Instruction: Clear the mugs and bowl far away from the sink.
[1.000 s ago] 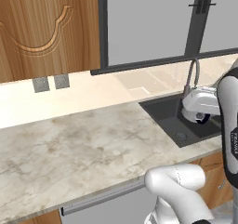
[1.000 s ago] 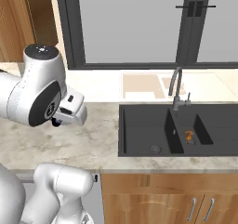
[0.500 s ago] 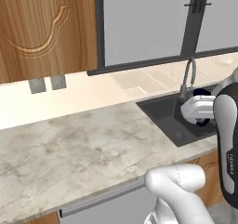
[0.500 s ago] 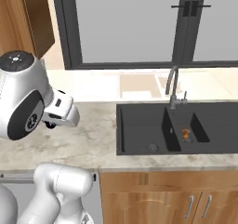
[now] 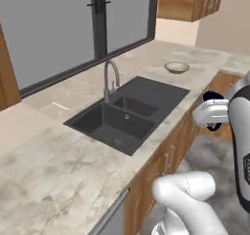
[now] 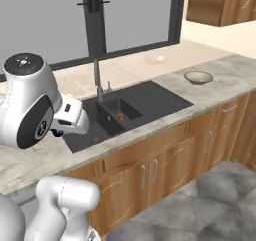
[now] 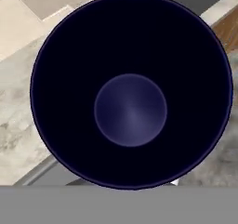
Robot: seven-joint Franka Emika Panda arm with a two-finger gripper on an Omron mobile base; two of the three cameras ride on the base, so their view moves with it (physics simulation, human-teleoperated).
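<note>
1. White arm is held out level near the marble surface's front edge, jaws pinching a dark navy round mug.
2. Matte black double-basin sink lies beside the jaws; the shallow bowl sits well beyond.

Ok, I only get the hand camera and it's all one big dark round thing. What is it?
Observer: That's the dark mug, seen from very close. In the base views it is up in the air at the end of the arm, on the robot's side of the sink.
Operator: Where's the bowl?
Observer: The bowl sits on the counter to the right of the sink, apart from it.
Operator: And the tap?
Observer: The faucet stands behind the sink, below the window.
</note>
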